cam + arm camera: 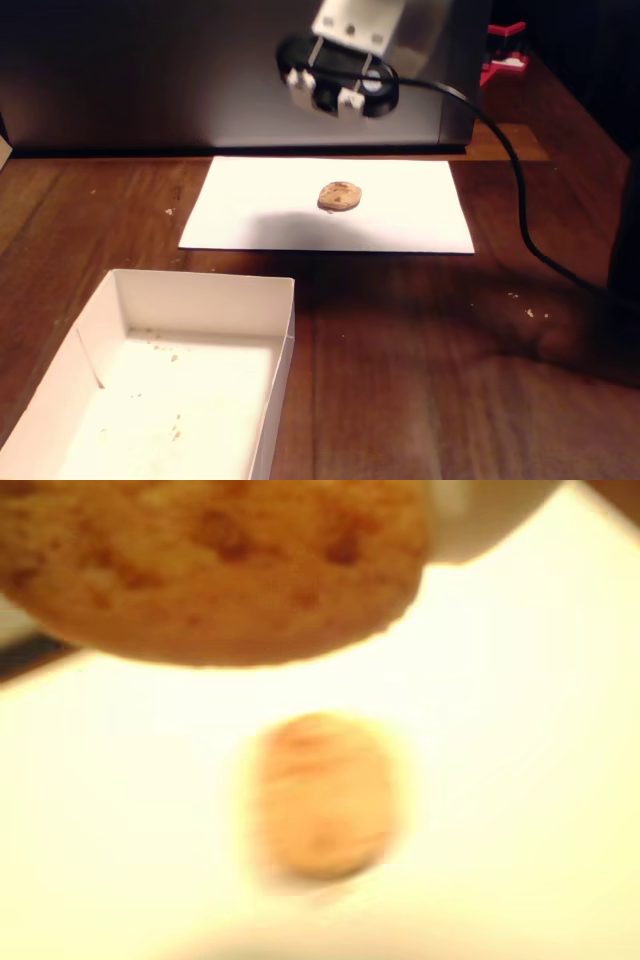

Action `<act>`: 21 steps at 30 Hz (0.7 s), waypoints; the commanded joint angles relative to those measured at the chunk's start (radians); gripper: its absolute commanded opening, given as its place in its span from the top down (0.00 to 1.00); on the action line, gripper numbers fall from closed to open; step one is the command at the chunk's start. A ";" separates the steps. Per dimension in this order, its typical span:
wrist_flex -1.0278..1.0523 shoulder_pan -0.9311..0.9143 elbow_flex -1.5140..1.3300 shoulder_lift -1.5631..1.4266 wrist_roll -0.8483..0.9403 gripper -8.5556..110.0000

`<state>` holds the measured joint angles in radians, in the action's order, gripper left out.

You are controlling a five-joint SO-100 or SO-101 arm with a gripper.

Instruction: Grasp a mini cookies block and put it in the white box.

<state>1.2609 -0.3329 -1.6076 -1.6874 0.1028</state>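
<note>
A: Surface?
B: Dark wooden table (420, 380), white paper sheet (260, 215) on it, black cable (520, 200) trailing off the arm. Dim room, dark panel behind.

A: Fingers?
B: Gripper (335, 95) hangs above the sheet. A cookie (210, 565) fills the wrist view's top edge, close to the lens; the fingers are partly open, gripping it.

A: Targets?
B: Second cookie (340, 196) lies on the sheet below the fingers. White box (200, 290) sits well apart, nearer the fixed camera, crumbs inside.

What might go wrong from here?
Wrist view is blurred and a near cookie fills its top, so aiming at the second cookie on the paper sheet may miss. The white box sits apart from the sheet; a loose grip may drop it short.
</note>
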 commanded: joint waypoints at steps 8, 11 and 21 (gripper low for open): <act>0.049 0.318 0.411 -0.046 0.117 0.74; 0.046 0.410 0.431 -0.020 0.135 0.74; -0.005 0.565 0.517 0.216 0.067 0.74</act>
<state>1.2901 0.2117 -1.2241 -1.4711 0.1963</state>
